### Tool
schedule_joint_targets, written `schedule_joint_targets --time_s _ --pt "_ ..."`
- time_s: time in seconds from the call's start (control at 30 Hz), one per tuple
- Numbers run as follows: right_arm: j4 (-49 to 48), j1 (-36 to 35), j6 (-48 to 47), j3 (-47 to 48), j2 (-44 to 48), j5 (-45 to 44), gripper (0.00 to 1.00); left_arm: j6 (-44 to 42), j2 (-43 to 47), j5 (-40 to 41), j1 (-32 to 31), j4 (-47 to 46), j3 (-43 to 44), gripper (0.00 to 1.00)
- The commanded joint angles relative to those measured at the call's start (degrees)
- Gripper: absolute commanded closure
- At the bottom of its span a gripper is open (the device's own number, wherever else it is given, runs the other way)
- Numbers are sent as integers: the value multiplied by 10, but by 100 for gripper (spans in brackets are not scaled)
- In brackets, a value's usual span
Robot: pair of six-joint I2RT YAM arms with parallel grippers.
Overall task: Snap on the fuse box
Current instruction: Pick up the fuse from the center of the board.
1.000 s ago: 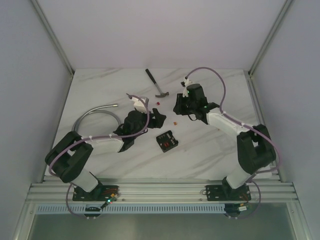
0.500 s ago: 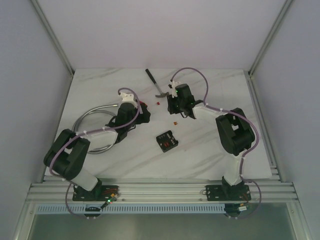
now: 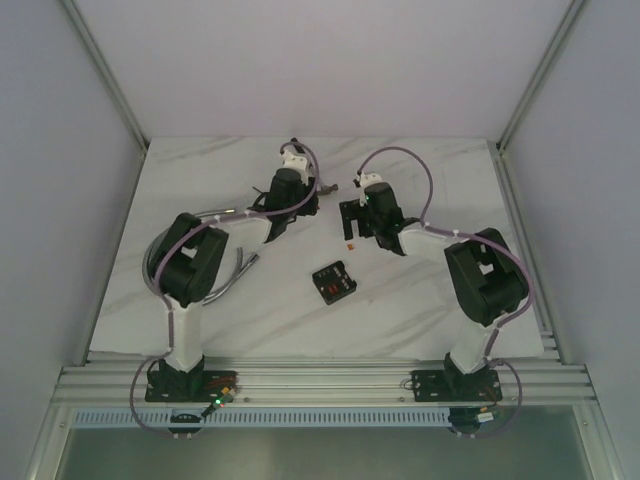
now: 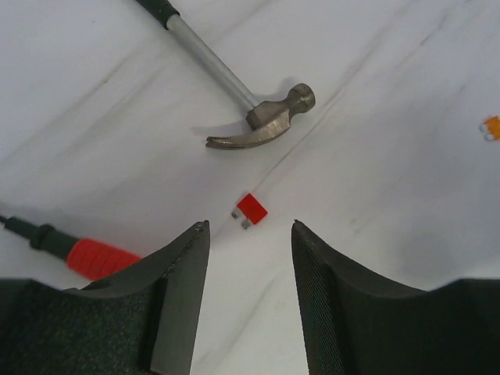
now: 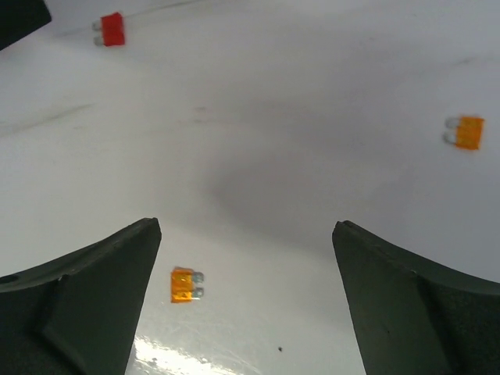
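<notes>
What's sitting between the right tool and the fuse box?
One small orange blade fuse, lying loose between the right tool and the small black square plastic fuse box. The top external view shows it.

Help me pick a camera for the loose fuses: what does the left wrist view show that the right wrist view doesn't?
Left wrist only: the hammer, the red screwdriver handle. Right wrist only: two orange fuses; the left catches just one, at its edge. Both: the red fuse, the white table.
</notes>
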State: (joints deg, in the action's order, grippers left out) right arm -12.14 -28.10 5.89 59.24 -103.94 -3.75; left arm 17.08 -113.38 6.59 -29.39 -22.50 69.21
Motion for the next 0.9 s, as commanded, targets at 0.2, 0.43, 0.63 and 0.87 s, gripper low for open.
schedule_joint_targets --time_s 0.2,0.43,0.63,0.87 --pt "-45 24 4 -72 67 -27 0 -34 -132 -39 6 72 138 50" --pt "-52 39 6 -98 85 -18 0 -23 -167 -35 6 113 176 55" --pt "-57 47 8 -109 93 -14 0 -8 -163 -27 2 144 151 66" --pt "-63 53 9 -126 101 -7 0 -13 -126 63 -32 169 76 73"
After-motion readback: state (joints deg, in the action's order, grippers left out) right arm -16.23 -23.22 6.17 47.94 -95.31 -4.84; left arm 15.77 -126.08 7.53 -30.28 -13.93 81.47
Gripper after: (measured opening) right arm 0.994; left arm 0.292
